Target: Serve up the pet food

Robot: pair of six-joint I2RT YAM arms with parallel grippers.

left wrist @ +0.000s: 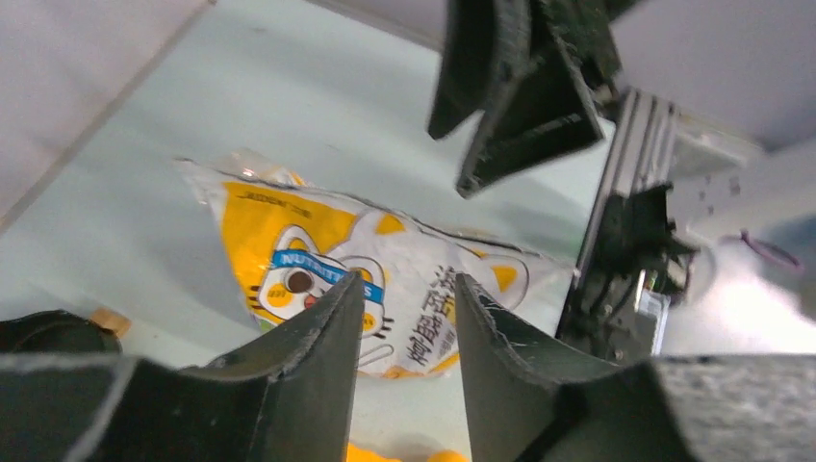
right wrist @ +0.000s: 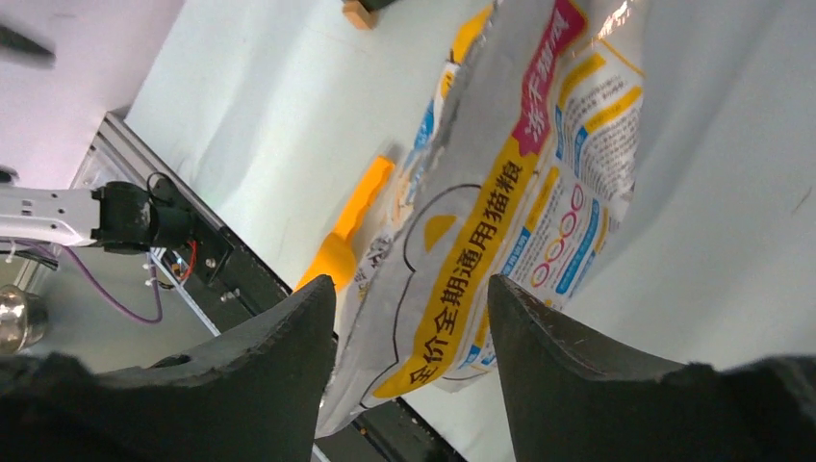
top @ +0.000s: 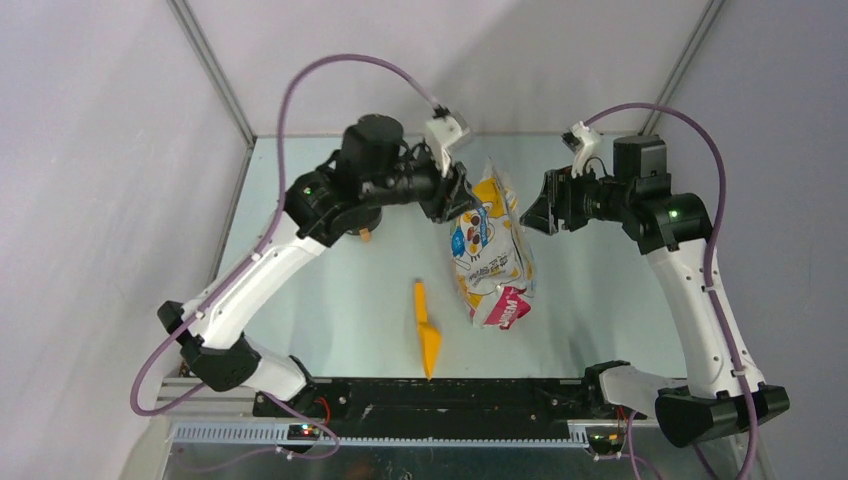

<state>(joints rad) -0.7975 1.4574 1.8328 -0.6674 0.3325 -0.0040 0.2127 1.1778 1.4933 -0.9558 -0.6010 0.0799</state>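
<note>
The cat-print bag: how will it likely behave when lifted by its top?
The cat-print bag looks like a soft, crinkled film pouch, so it would probably sag and fold rather than stay stiff. Its glossy surface may slip in a light pinch. Its bulge suggests loose contents that shift.

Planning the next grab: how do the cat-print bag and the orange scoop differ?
The bag is bigger, printed white and yellow; the scoop smaller, plain orange. The bag reaches farther back on the table; the scoop lies nearer its front edge, left of the bag. Both rest on it.
</note>
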